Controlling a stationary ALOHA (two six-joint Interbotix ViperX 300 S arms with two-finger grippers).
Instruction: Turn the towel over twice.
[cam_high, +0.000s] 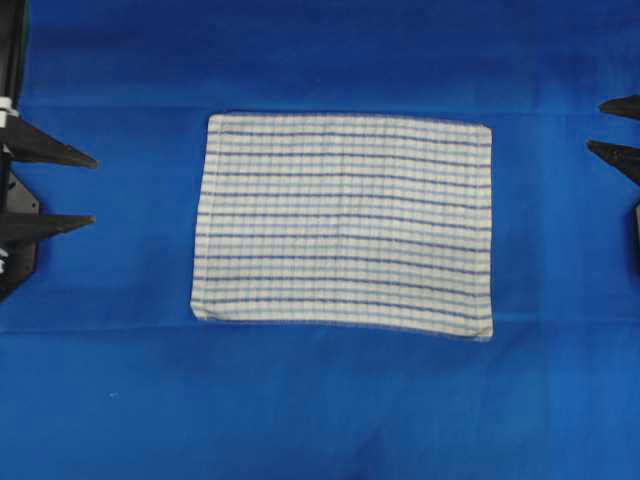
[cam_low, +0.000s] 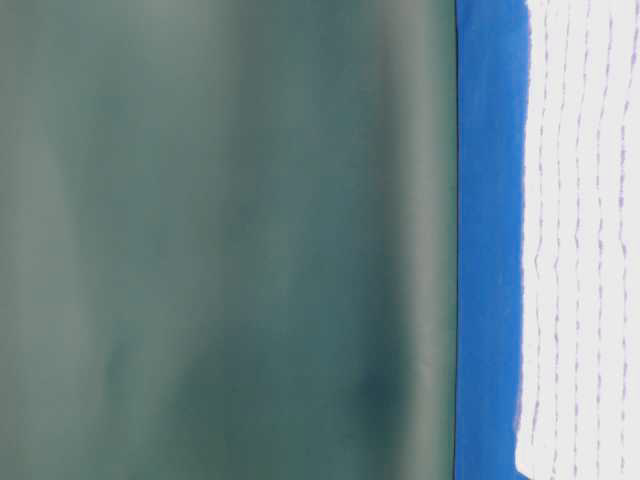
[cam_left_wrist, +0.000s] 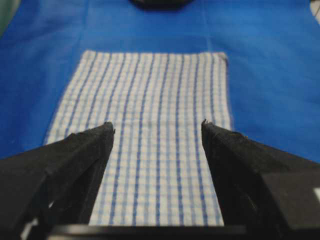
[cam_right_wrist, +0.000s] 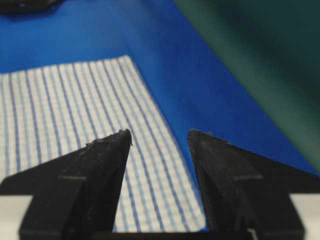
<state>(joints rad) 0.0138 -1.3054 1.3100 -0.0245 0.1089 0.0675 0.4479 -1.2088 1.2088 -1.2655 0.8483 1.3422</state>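
The towel (cam_high: 345, 225) lies flat and spread out in the middle of the table, white with blue stripes and a faint check. My left gripper (cam_high: 93, 190) hovers off the towel's left edge, open and holding nothing. At the right edge of the overhead view, my right gripper (cam_high: 594, 127) is also open and apart from the towel. In the left wrist view the towel (cam_left_wrist: 155, 100) stretches away between the spread fingers of the left gripper (cam_left_wrist: 157, 125). The right wrist view has the right gripper (cam_right_wrist: 160, 132) open off to the side of the towel (cam_right_wrist: 60, 100), beyond its right edge. The towel (cam_low: 580, 240) also appears in the table-level view.
A plain blue cloth (cam_high: 320, 410) covers the whole table under the towel. A dark green backdrop (cam_low: 220, 240) stands behind the table's far edge, and the green backdrop (cam_right_wrist: 260, 60) also shows past the right gripper.
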